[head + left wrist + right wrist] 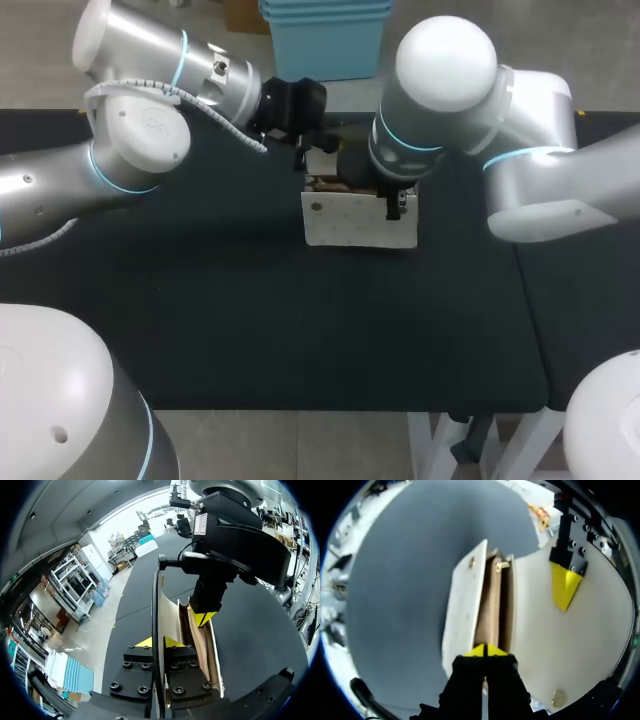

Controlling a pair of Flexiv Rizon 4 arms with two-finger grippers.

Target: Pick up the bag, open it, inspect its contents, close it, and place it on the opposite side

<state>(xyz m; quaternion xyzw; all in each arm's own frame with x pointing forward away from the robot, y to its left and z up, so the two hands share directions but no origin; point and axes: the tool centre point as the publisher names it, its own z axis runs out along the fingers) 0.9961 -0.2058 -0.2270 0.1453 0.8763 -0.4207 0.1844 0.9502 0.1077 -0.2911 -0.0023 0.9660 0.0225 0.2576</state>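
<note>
My left hand (pixel 161 642) is pinched shut on the raised flap (pixel 580 645) of the cream rectangular bag (pixel 360 222), my right hand (pixel 485 651) clamps its mouth rim, and its length runs between them.

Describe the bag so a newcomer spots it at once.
On the black table, look to the far middle, where the left arm and right arm meet. There stands the bag, a white pouch with tan lining, held at its top by the left pincer and right pincer. Its flat face with a small round stud sets it apart from the rounded silver arms.
</note>
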